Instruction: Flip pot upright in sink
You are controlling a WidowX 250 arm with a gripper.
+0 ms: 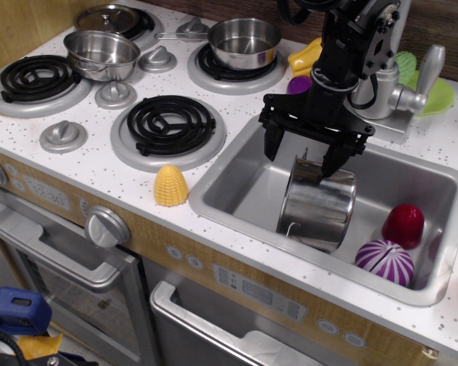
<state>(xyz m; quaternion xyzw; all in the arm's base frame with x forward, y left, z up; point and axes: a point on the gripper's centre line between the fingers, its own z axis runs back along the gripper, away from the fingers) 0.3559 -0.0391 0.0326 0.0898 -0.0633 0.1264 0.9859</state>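
The shiny steel pot (317, 204) leans tilted in the middle of the grey sink (237, 191). Its open end points left, and a thin wire loop handle shows at its lower left. My black gripper (302, 155) hangs directly over the pot's upper side with its jaws spread wide. The left finger is clear of the pot. The right finger tip (330, 164) is at the pot's upper edge, and I cannot tell if it touches. Nothing is held.
A dark red toy (403, 226) and a purple-and-white striped toy (385, 261) lie in the sink's right end. The faucet (401, 91) stands behind the sink. A yellow toy (171, 185) sits on the counter to the sink's left. A shallow steel pot (101, 53) and a long-handled pan (243, 42) sit on the burners.
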